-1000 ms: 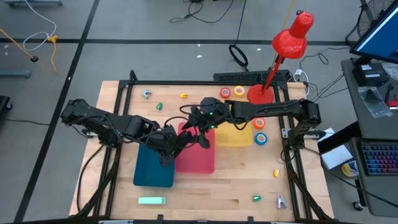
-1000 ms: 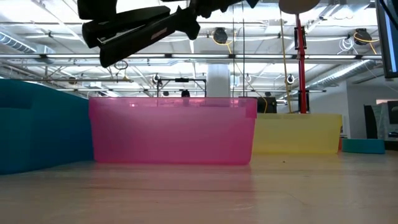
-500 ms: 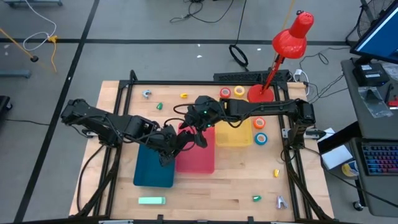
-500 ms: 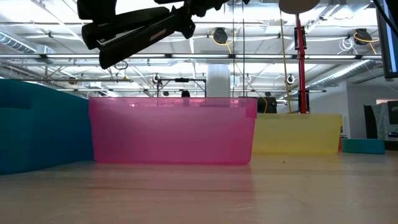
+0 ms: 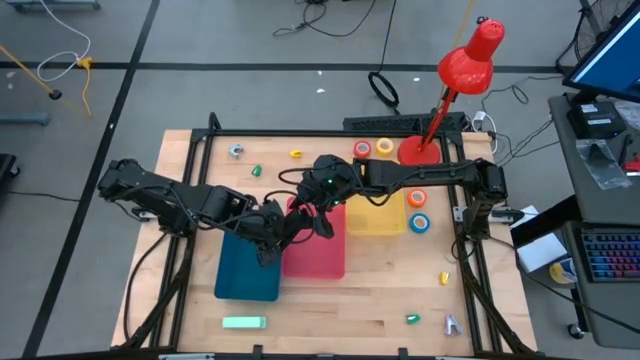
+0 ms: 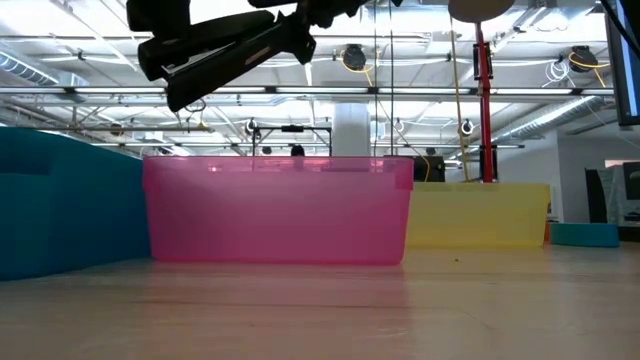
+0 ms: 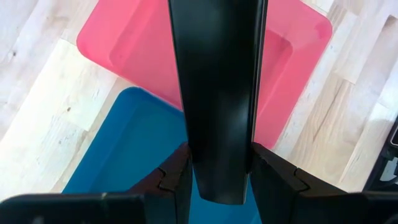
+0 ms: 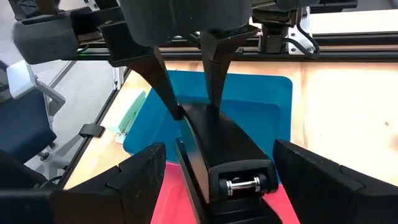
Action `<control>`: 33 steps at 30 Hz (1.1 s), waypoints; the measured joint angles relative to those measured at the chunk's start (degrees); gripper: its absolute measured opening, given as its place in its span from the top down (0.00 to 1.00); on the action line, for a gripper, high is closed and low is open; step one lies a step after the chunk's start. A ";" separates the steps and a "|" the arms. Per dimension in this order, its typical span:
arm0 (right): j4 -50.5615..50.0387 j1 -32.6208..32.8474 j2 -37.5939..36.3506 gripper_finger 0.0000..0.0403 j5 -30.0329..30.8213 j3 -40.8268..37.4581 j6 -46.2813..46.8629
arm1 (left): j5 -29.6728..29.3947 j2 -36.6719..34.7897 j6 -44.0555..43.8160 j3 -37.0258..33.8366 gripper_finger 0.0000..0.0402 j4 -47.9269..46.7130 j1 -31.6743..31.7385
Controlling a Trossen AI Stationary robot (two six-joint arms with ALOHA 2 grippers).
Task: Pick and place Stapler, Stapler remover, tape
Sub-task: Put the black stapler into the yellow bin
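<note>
A black stapler hangs in the air over the pink tray, with the blue tray beside it. In the low view the stapler sits high above the pink tray's rim, slightly tilted. My left gripper reaches in from the table's left and is shut on the stapler. My right gripper is open, and its fingers stand on either side of the stapler's hinge end without touching it. Tape rolls lie on the table: red, yellow, orange and blue. My left gripper pinches the stapler between its two fingers near the end opposite the hinge. One finger lies on each long side. The fingers come steeply down from the table's left, along the stapler. The stapler is lifted clear above the pink tray.
A yellow tray stands right of the pink one. The red lamp's base sits at the far edge. Small green and yellow bits, a metal piece and a mint-green block lie scattered on the wooden table.
My right gripper has stayed almost still by the stapler's hinge end. My left gripper has kept hold of the stapler over the pink tray.
</note>
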 joint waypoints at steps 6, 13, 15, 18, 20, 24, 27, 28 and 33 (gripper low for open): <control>-1.90 0.00 -0.01 0.28 0.20 0.00 -0.04 | 0.01 0.00 2.15 -0.01 0.68 0.75 0.53; -4.62 -0.02 -0.01 0.28 2.84 0.00 -0.28 | 1.19 0.98 5.03 -0.01 0.68 1.41 2.89; -4.91 -0.02 -0.01 0.28 3.09 0.00 -0.49 | 2.63 2.11 6.43 -0.04 0.68 1.41 3.44; -5.43 0.00 -0.01 0.28 4.63 0.00 -1.19 | 4.61 3.84 8.64 -0.08 0.68 1.14 4.18; -6.33 -0.02 -0.01 0.28 4.81 0.00 -1.16 | 5.57 4.73 9.97 -0.08 0.68 1.18 4.41; -8.32 -0.02 -0.01 0.28 4.80 0.00 -1.16 | 5.60 5.72 11.38 1.34 0.68 0.53 5.30; -8.99 -0.02 -0.01 0.28 4.59 0.00 -1.33 | 5.56 6.87 13.29 3.78 0.68 0.41 6.07; -9.14 -0.02 -0.01 0.28 4.59 0.00 -1.47 | 5.39 7.37 14.09 4.50 0.68 0.40 6.30; -10.61 -0.02 -0.12 0.28 4.60 0.00 -1.60 | 5.09 11.16 18.11 8.49 0.68 -1.10 7.02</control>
